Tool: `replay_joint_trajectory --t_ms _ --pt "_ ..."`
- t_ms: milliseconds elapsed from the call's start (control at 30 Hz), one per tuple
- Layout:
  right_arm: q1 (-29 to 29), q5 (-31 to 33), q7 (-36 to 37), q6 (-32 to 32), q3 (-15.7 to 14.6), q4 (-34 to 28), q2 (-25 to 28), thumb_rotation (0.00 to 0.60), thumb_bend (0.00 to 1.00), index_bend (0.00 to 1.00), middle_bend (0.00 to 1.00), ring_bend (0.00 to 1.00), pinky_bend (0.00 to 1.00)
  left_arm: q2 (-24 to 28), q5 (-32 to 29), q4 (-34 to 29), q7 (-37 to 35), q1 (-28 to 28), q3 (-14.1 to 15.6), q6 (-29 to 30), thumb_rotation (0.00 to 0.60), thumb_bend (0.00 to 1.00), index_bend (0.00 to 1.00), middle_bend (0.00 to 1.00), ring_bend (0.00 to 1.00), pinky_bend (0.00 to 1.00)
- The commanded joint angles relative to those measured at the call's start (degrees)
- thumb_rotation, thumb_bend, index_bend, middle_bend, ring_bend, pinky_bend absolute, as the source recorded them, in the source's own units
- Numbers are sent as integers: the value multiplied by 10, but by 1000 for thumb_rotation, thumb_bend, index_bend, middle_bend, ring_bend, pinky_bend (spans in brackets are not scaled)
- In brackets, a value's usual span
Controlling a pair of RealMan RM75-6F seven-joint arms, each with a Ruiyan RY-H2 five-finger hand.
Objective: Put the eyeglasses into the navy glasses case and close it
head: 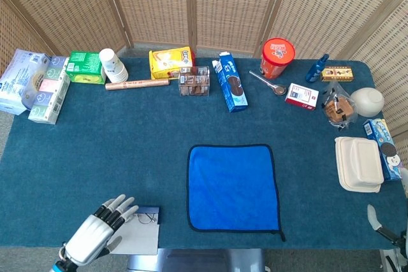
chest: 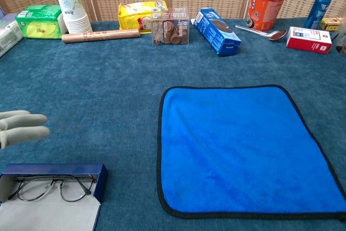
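Note:
The navy glasses case (chest: 54,169) lies open at the near left of the table, its grey lid (chest: 54,216) folded toward me. The thin-framed eyeglasses (chest: 51,187) rest inside it. In the head view the case (head: 148,210) and a bit of the eyeglasses (head: 146,218) show just right of my left hand (head: 95,235). That hand hovers over the case's left end with fingers spread, holding nothing. In the chest view only its pale fingertips (chest: 24,127) show at the left edge, above and apart from the case. A small part of my right hand (head: 377,222) shows at the bottom right corner.
A blue cloth (head: 233,186) lies flat right of the case. Boxes, a paper cup stack (head: 112,64), a red tub (head: 278,57) and a spoon line the far edge. A white clamshell box (head: 359,164) and a bowl (head: 367,101) sit at the right.

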Motion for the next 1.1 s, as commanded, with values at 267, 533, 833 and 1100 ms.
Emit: replay_joint_trajectory --t_ms 267,533,833,1100 --pt "30 -24 6 -22 -5 7 -2 337 354 0 121 0 107 -51 80 162 -10 78 30 110 600 281 97 24 0 121" --pt "53 -34 16 -43 -10 16 -4 338 353 0 122 0 107 -86 101 283 -50 124 25 197 600 279 113 38 0 122" --pt "65 -37 33 -41 -10 27 -10 340 353 0 122 0 107 -119 59 378 -112 168 18 212 600 277 101 44 0 122" --pt "65 -37 58 -27 -15 46 -10 341 353 0 122 0 107 -139 78 460 -92 164 5 232 600 285 88 59 0 126"
